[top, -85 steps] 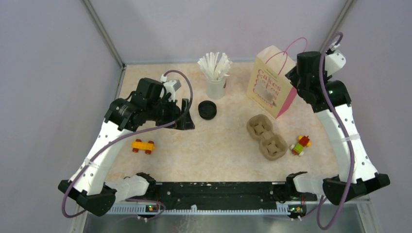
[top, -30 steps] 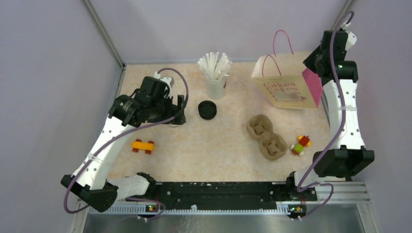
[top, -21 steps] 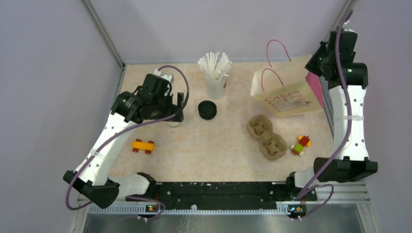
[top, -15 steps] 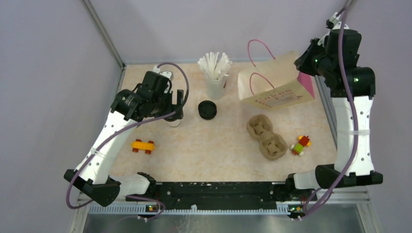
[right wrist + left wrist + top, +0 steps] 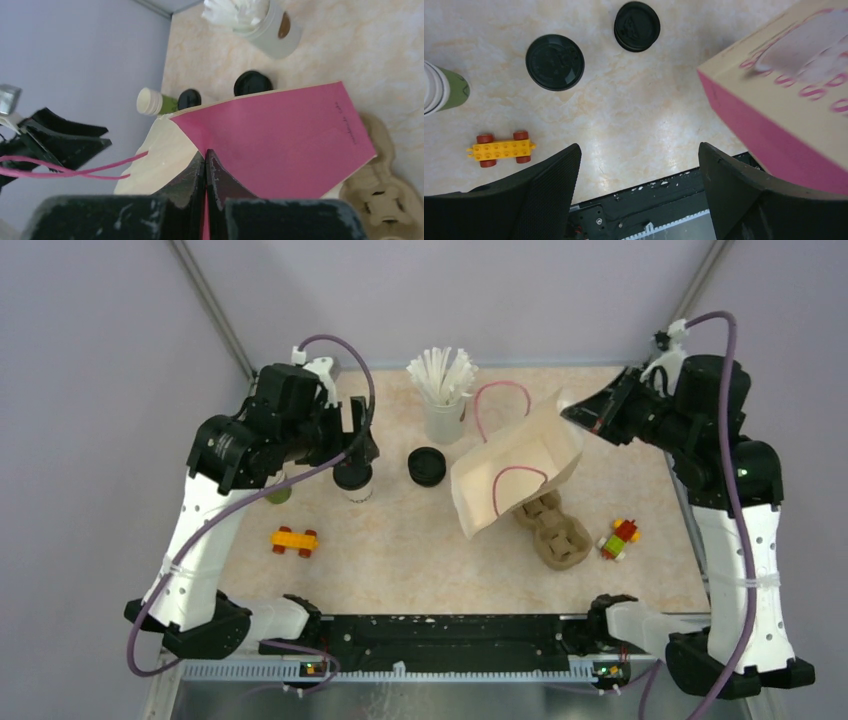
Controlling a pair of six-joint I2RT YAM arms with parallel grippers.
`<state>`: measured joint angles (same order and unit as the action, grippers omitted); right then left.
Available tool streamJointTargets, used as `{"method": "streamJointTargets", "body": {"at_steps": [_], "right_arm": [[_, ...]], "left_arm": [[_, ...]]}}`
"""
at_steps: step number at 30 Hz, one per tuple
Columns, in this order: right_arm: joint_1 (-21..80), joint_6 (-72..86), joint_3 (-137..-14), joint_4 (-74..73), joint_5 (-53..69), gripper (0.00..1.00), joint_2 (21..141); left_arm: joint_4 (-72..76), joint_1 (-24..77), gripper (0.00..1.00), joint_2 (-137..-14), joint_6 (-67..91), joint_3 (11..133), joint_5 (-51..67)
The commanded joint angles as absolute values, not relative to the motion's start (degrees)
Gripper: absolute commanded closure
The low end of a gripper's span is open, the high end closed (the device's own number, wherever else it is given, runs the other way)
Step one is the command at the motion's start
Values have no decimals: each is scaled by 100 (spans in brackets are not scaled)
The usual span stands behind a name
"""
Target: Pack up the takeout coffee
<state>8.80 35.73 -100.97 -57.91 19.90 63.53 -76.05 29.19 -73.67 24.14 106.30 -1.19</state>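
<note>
Takeout coffee [image 5: 352,478] stood upright on the beige, marbled tabletop [image 5: 420,560] — long axis vertical, black lid facing up. It sat toward the left side, just beside the cream-and-green cup stack [image 5: 278,490]. Pale lilac walls closed the table in on three sides, with metal posts at the back corners. You had the left gripper [image 5: 639,150] raised off the table close by the cup, its fingers [image 5: 544,195] spread wide with nothing between them. Your right gripper [image 5: 205,160] had its fingers pressed together on an edge of the paper bag [image 5: 515,470]. The bag hung tilted in the air above the pulp cup carrier [image 5: 560,540] — pink handles toward the left arm. A second black disc [image 5: 427,466] lay between the coffee and the bag, near the cup of straws [image 5: 443,390].
</note>
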Motion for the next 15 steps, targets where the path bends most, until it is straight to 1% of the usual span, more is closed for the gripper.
{"method": "streamJointTargets", "body": {"at_steps": [1,5,7,12,15], "right_arm": [[1581,4377,-9325,-5050,2394,100,6155],[2802,4607,-8993,-4924,1865,100,6378],[3233,4803,-8881,-4821,1557,100,6493],[3597,5178,-8516,-4208,1467,100,6716],[3595,4962,-8389,-4326,1428,100,6920]], "left_arm": [[-7843,2869,9,-7264,2441,11154,-579],[-7806,2873,8,-7129,2322,10898,-930],[-7790,2873,8,-7063,2330,10731,-962],[-7726,2869,7,-6863,2371,10516,-1001],[-7770,2869,6,-6920,2329,10606,-1021]]}}
